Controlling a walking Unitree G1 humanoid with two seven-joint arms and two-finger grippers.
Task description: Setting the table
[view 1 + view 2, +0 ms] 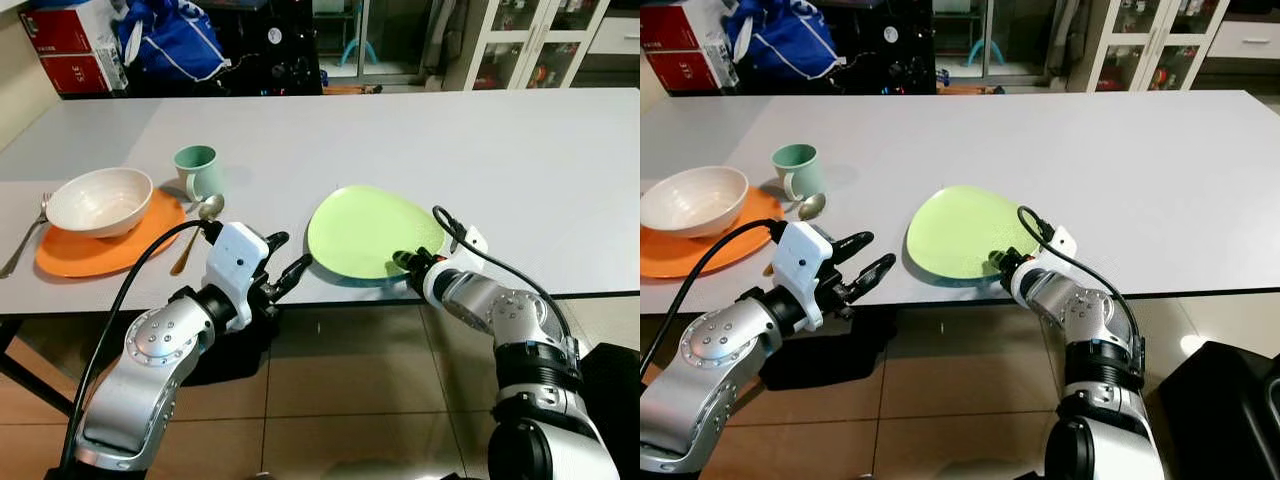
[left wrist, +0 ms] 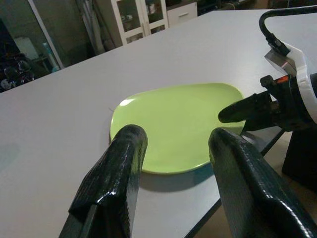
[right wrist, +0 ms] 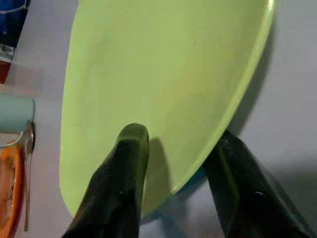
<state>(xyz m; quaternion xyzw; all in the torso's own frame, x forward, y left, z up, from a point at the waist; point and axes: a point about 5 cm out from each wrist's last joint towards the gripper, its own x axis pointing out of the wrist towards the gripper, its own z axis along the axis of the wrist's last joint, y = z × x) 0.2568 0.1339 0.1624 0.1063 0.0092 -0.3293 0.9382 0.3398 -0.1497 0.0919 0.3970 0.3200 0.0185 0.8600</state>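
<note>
The right gripper (image 1: 408, 262) has one of its two black fingers (image 3: 130, 163) lying on the upper face of the flat lime-green plastic plate (image 1: 375, 230) and the other under its near rim, so they straddle the edge, though whether they actually pinch it I cannot tell. The plate sits at the near edge of the pale grey worktop (image 1: 520, 170), its rim tipped slightly up where the right arm meets it; this arm is plainly the nearer one. The left gripper (image 1: 862, 262) hovers just off the worktop's near edge with fingers well apart, pointing toward the plate's left side, not touching it. Any shift of the plate toward a place setting would, I judge, run leftward along the edge. Farther left stand a mint-green ceramic mug (image 1: 197, 170), a metal spoon (image 1: 197, 222) and a white bowl (image 1: 99, 200) on a round orange plate (image 1: 85, 253), a fork (image 1: 25, 235) beside it (the red carton (image 1: 70, 45) behind carries white lettering too small to read).
</note>
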